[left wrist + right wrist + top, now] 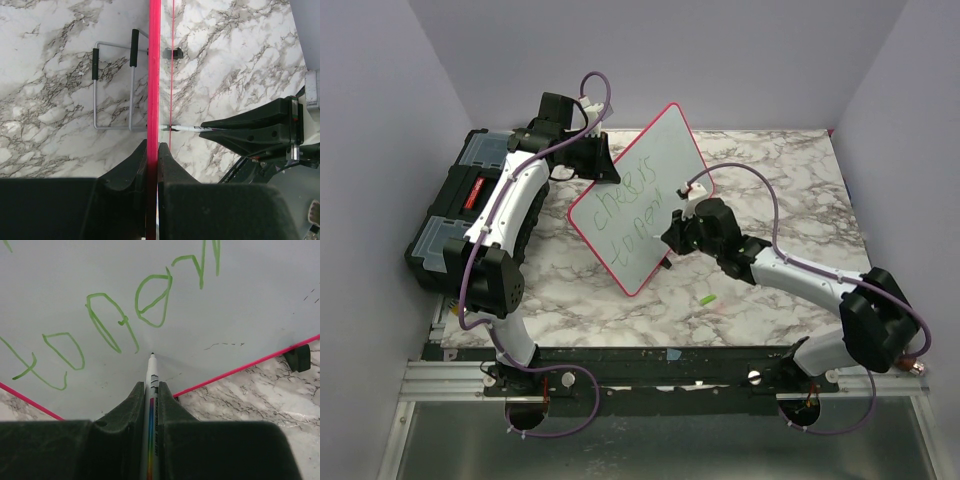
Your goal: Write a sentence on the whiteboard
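Note:
The whiteboard (642, 190) stands tilted on the marble table, white with a pink rim. My left gripper (603, 163) is shut on its upper left edge; in the left wrist view the pink rim (154, 75) runs straight between the jaws of the left gripper (153, 150). Green handwritten words of the sentence (628, 200) cover the board in two lines. My right gripper (678, 228) is shut on a white marker (152, 372). The marker's tip sits at the board's surface (240, 295), just below the green letters (105, 320). The right gripper (151, 387) faces the board's lower part.
A black toolbox (455, 215) sits at the table's left edge under the left arm. A small green marker cap (707, 299) lies on the marble in front of the board. A wire stand (112, 85) props the board from behind. A black clip foot (298, 357) shows at its lower rim.

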You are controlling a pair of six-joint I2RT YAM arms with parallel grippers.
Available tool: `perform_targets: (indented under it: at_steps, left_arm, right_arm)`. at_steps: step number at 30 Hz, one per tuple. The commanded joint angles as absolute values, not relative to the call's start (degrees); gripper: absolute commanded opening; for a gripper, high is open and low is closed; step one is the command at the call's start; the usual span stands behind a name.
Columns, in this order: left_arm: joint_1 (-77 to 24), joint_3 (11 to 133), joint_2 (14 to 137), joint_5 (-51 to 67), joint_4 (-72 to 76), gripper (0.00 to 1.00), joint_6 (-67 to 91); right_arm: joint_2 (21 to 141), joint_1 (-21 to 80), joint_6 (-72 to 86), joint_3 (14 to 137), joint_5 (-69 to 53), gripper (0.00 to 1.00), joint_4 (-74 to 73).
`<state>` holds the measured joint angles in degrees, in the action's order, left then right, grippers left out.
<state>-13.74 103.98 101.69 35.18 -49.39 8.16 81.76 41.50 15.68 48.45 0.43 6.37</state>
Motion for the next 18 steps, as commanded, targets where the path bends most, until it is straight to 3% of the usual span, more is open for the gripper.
perform_targets:
  at_steps: [1, 18]
  left_arm:
    - [-13.8, 104.2, 100.9, 29.6, -49.1, 0.00, 3.4]
    - [-13.8, 105.1, 101.6, 29.6, -49.6, 0.00, 3.5]
  right_arm:
    - [83.5, 41.6, 16.6, 50.7, -3.7, 0.01, 6.3]
    - [83.5, 41.6, 17.2, 48.9, -11.2, 0.01, 6.0]
